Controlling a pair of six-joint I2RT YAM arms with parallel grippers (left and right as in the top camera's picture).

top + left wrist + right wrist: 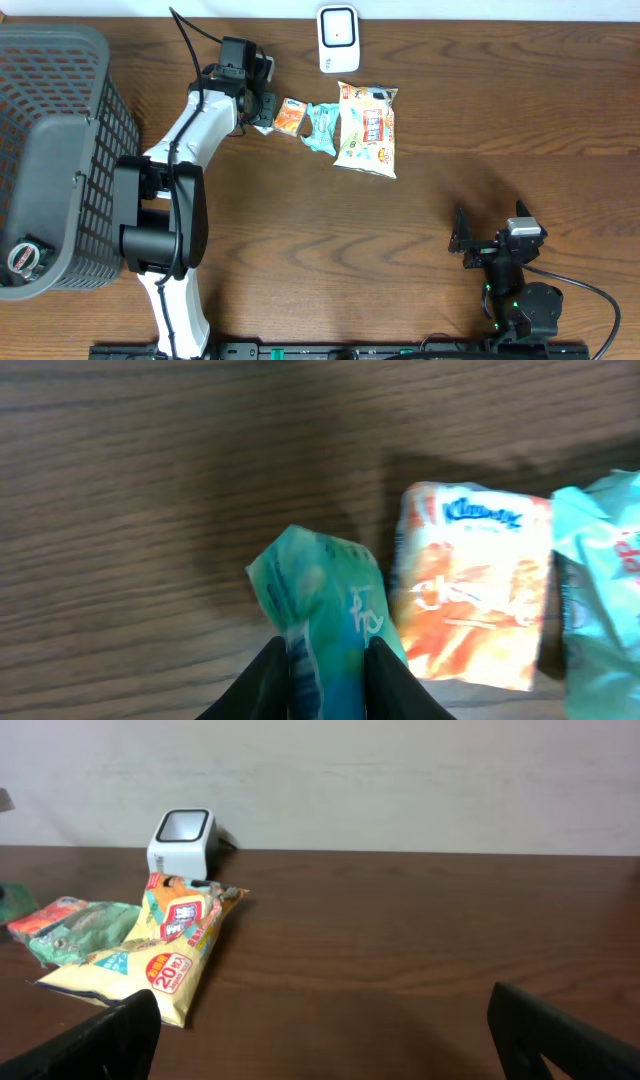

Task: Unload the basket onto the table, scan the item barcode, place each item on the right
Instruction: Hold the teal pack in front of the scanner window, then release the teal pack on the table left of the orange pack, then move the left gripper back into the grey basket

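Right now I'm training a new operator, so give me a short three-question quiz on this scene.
1. True or false: the left gripper is shut on a small teal plastic packet.
2. What lies right beside that held packet? A) an orange Kleenex tissue pack B) a red ceramic mug C) a metal spoon
3. In the right wrist view, which device stands behind the large yellow snack bag?
Key: 1 true; 2 A; 3 the white barcode scanner.
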